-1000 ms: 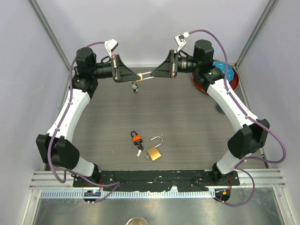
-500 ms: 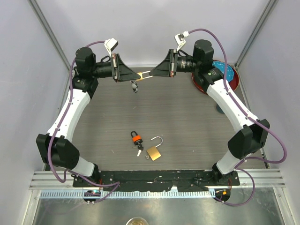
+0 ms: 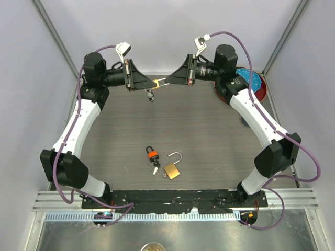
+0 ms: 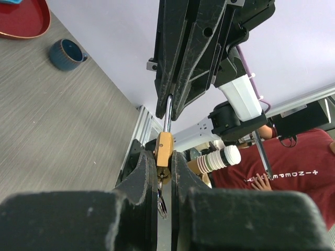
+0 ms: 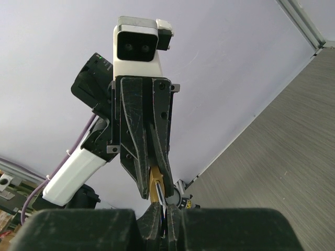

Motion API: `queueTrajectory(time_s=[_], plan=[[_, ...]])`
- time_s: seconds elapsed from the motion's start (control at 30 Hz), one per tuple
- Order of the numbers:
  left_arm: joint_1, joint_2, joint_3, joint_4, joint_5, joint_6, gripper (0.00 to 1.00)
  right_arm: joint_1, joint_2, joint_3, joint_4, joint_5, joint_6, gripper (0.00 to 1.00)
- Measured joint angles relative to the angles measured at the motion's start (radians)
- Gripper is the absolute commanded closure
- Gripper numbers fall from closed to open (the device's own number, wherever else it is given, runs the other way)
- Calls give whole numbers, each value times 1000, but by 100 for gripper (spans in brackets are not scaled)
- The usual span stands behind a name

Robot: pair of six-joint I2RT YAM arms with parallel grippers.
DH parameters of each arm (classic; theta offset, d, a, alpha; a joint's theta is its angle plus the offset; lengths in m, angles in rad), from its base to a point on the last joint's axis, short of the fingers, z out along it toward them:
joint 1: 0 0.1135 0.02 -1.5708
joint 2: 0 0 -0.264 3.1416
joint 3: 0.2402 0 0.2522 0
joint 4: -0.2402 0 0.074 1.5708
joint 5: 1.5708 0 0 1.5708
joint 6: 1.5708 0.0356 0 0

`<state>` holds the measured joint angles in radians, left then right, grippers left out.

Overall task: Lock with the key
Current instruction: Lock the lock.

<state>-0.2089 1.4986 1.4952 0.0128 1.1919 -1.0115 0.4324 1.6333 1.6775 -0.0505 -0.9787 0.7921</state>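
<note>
Above the far end of the surface (image 3: 209,136), the left end effector (image 3: 151,84) stays clamped on the body of the brass padlock (image 3: 156,83) while the right end effector (image 3: 167,80), closed on the shackle (image 4: 167,112), has edged inward, apparently pressing it home before the dangling key (image 3: 151,97) is turned.

Locate the brass padlock (image 3: 156,83) lying horizontal in mid-air above the counter's far edge, its keys (image 3: 151,95) dangling beneath
</note>
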Motion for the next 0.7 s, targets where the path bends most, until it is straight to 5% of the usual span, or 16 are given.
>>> queueTrajectory(time_s=[0.37, 0.7], plan=[[-1, 0, 9, -21, -28, 28, 98, 8, 3, 0, 34, 40, 25, 98], [-8, -37, 25, -175, -109, 186, 52, 32, 6, 7, 57, 26, 50, 99]])
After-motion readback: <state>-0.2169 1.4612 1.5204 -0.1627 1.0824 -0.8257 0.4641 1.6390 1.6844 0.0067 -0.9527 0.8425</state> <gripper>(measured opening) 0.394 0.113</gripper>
